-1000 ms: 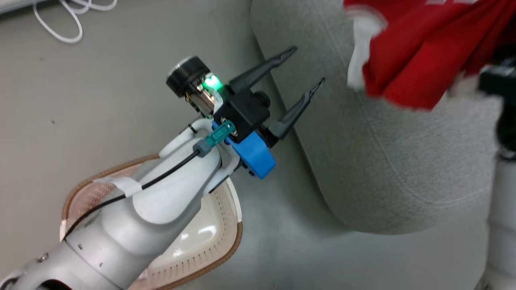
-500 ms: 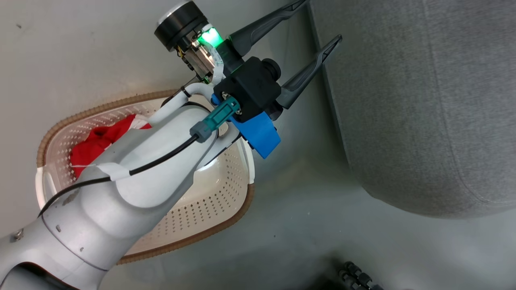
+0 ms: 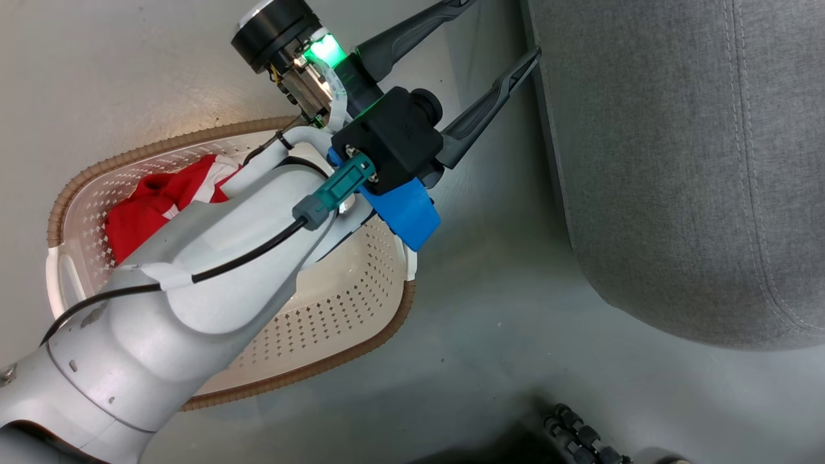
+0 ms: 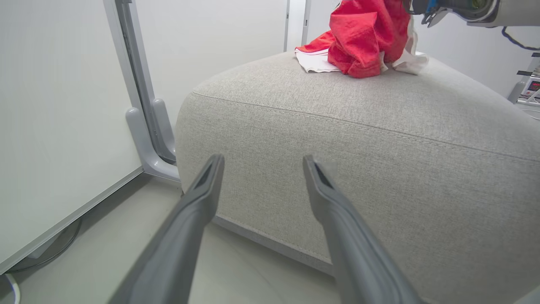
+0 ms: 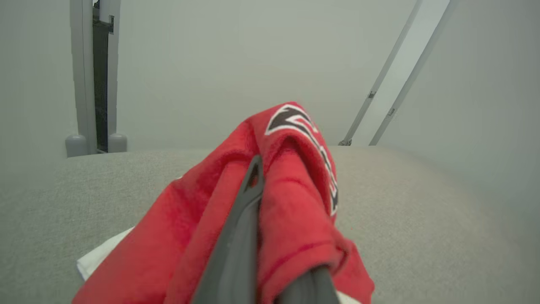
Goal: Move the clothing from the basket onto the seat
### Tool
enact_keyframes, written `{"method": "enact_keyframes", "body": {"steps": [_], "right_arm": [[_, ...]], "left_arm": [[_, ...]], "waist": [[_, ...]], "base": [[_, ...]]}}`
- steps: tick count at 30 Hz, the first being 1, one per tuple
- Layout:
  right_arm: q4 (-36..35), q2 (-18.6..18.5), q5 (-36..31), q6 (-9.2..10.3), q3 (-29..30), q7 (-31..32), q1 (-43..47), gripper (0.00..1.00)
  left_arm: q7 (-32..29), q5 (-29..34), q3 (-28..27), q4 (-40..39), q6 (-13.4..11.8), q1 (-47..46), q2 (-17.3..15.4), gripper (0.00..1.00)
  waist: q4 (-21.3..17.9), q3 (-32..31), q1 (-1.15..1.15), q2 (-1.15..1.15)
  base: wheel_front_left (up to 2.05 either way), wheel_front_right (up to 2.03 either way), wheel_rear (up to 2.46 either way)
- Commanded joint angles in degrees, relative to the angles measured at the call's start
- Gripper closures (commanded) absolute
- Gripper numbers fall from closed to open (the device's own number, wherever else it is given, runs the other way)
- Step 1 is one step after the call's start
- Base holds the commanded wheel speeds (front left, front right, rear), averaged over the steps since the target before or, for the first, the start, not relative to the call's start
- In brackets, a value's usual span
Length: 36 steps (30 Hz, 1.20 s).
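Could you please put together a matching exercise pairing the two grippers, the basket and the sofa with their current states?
Column one:
1. left gripper
2. right gripper
3. basket
4. sofa

Column two:
a. shut on the jersey
b. grey upholstery
c. open, empty
d. perforated, with a red garment inside

Pairs: 1-c; 2-a; 3-d; 4-b

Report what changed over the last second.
The head camera swung from the seat toward the basket, bringing the second red garment inside it into view. The left gripper stayed open and empty; the right gripper still grips the lettered red garment over the seat.
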<state>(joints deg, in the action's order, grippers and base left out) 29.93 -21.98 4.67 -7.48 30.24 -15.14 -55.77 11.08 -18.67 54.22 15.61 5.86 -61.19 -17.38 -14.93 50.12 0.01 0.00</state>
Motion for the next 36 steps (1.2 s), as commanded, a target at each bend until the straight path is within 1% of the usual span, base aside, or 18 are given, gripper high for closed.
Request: {"method": "enact_keyframes", "body": {"steps": [1, 5, 6, 7, 8, 12, 16, 25, 30, 36], "right_arm": [[1.0, 0.6, -0.3, -0.02, -0.3, 0.0, 0.6, 1.0], [5.5, 2.4, -0.6, -0.02, -1.2, 0.0, 0.6, 1.0], [5.7, 2.7, -0.6, -0.03, -1.2, 0.0, 0.6, 0.87], [5.6, 2.8, -0.8, -0.02, -1.1, 0.0, 0.8, 0.18], [5.2, 3.2, -0.7, -0.02, -0.8, 0.0, 1.2, 0.0], [2.7, 4.6, 0.2, -0.02, 0.1, 0.0, 4.2, 0.0], [-1.6, 6.0, 0.0, -0.02, -0.9, 0.0, 10.0, 0.0], [-9.3, 8.7, -1.3, -0.02, -2.3, 0.0, 24.3, 0.0], [-15.3, 10.5, -1.3, -0.02, -5.4, 0.0, 30.6, 0.0], [-21.0, 12.3, -1.5, -0.03, -10.8, 0.0, 37.0, 0.0]], "left_arm": [[-0.2, -0.2, -0.2, -0.3, -0.2, -0.8, -0.2, 0.0], [-0.1, -0.4, 0.1, -0.3, -0.4, -0.4, -0.5, 0.0], [-0.1, -0.4, 0.1, -0.2, -0.4, -0.3, -0.5, 0.0], [0.0, -0.5, 0.1, -0.1, -0.5, -0.1, -0.5, 0.0], [0.2, -0.6, 0.2, 0.0, -0.6, 0.0, -0.4, 0.0], [1.2, -1.0, 0.3, 0.7, -0.8, 1.2, 0.3, 0.0], [2.4, -2.0, 0.2, 1.8, -1.3, 2.5, 1.2, 0.0], [4.1, -4.3, -2.0, 4.6, -2.4, 8.9, 3.0, 0.0], [4.1, -4.9, -6.3, 3.0, -3.3, 14.4, 3.6, 0.0], [4.2, -3.6, -13.0, 0.7, -4.0, 23.0, 3.8, 0.0]], "waist": [[0.0, 0.0, -0.01, 0.0], [0.1, -0.3, -0.01, 0.0], [0.1, -0.6, -0.01, 0.0], [0.1, -0.8, -0.01, 0.0], [0.2, -1.2, -0.01, 0.0], [0.4, -3.4, -0.01, 0.0], [0.8, -6.8, -0.01, 0.0], [2.3, -17.4, -0.01, 0.0], [3.2, -23.6, -0.01, 0.0], [5.6, -30.5, -0.01, 0.0]], "base": [[0.0, 0.0, 0.0], [0.0, 0.0, 0.0], [0.0, 0.0, 0.0], [0.0, 0.0, 0.0], [0.0, 0.0, 0.0], [0.0, 0.0, 0.0], [0.0, 0.0, 0.0], [0.0, 0.0, 0.0], [0.0, 0.0, 0.0], [0.0, 0.0, 0.0]]}}
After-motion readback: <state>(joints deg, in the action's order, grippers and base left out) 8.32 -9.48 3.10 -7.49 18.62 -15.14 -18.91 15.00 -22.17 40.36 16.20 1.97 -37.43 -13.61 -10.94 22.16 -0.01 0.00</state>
